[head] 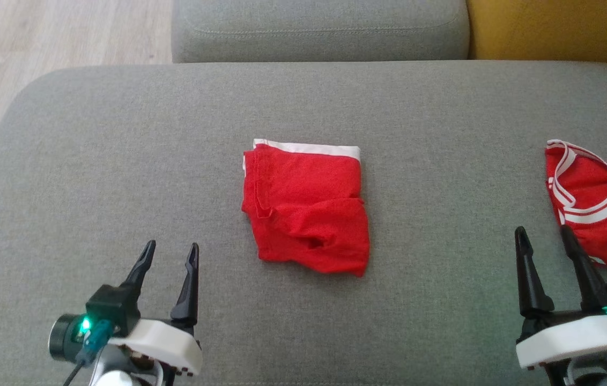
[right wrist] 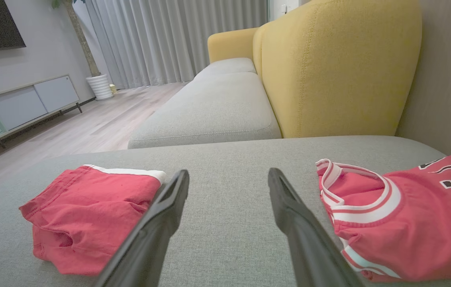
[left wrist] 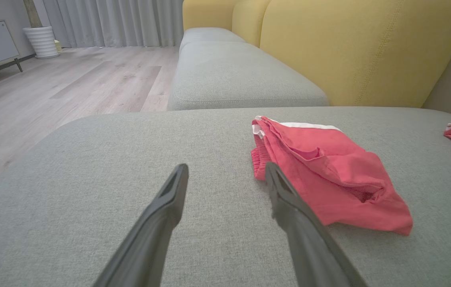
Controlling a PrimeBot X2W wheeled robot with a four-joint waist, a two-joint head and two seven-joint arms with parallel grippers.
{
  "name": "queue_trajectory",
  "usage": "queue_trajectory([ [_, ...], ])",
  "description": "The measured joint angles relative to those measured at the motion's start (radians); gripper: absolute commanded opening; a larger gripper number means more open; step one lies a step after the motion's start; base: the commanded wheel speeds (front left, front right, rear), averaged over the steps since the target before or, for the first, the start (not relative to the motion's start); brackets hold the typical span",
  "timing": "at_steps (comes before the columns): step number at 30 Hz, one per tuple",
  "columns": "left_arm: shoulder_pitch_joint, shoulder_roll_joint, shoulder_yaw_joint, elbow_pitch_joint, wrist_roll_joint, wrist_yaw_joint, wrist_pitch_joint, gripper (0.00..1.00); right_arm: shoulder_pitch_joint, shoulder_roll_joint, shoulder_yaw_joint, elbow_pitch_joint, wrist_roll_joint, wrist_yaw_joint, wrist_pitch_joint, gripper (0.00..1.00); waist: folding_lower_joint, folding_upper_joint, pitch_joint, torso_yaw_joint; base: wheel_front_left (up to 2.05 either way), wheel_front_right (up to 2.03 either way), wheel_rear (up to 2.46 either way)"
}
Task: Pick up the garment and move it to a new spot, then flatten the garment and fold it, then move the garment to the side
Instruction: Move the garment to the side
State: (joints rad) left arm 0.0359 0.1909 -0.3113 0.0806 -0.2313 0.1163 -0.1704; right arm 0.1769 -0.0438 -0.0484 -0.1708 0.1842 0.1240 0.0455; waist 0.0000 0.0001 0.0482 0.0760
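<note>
While the red shorts (head: 306, 206) lie folded into a rough square at the middle of the big grey cushion (head: 121, 161), both of the robot's grippers hang over that cushion's near edge with nothing in them. The shorts rest flat on the cushion. Their white waistband runs along the side toward the cushion's far edge, and the side toward its near edge is rumpled, with a small pucker in the cloth.

The left gripper (head: 172, 245) is over the cushion's near left part. Its two dark fingers are spread wide, released, and point toward the far edge, clear of the shorts. The right gripper (head: 543, 230) is over the cushion's near right part, its fingers parted just as wide and grasping nothing. Its outer finger is just beside a red jersey (head: 598, 214) with white trim, which lies folded at the cushion's right edge, well apart from the shorts.

Beyond the cushion's far edge sits a second grey seat (head: 319, 32), with a yellow backrest (head: 550, 27) past the far right corner. A wooden floor (head: 41, 37) shows off the cushion's left side.
</note>
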Motion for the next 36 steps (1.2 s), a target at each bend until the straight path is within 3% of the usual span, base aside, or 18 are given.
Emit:
queue_trajectory([
  [9,-0.036,-0.001,-0.013,-0.001,0.000,-0.001,-0.018,1.00,-0.012,0.000,-0.012,0.049,0.009,0.000,0.000,1.00,0.0000,0.0000,0.031,0.030,0.00,0.00,0.00],
  [20,-0.151,-0.043,-0.035,0.026,0.000,-0.020,-0.065,1.00,-0.258,-0.001,0.075,0.361,0.010,0.000,0.004,1.00,0.0000,0.0000,0.115,0.148,0.00,0.00,0.00],
  [31,-0.208,-0.075,-0.034,0.054,0.001,-0.038,-0.079,1.00,-0.467,-0.008,0.229,0.673,0.109,0.000,0.035,1.00,0.0000,0.0000,0.195,0.236,0.00,0.00,0.00],
  [32,-0.210,-0.077,-0.032,0.053,0.002,-0.039,-0.079,1.00,-0.479,-0.010,0.239,0.683,0.121,0.000,0.047,0.58,0.0000,0.0000,0.197,0.238,0.00,0.00,0.00],
  [33,-0.211,-0.079,-0.030,0.049,0.004,-0.039,-0.079,1.00,-0.491,-0.013,0.246,0.692,0.124,0.000,0.064,0.39,0.0000,0.0000,0.199,0.238,0.00,0.00,0.00],
  [34,-0.211,-0.080,-0.028,0.048,0.008,-0.039,-0.079,1.00,-0.502,-0.015,0.251,0.698,0.125,0.000,0.072,0.00,0.0000,0.0000,0.200,0.237,0.00,0.00,0.00],
  [36,-0.211,-0.081,-0.023,0.044,0.012,-0.043,-0.079,1.00,-0.514,-0.017,0.264,0.709,0.132,0.000,0.089,0.00,0.0000,0.0000,0.201,0.231,0.00,0.00,0.00],
])
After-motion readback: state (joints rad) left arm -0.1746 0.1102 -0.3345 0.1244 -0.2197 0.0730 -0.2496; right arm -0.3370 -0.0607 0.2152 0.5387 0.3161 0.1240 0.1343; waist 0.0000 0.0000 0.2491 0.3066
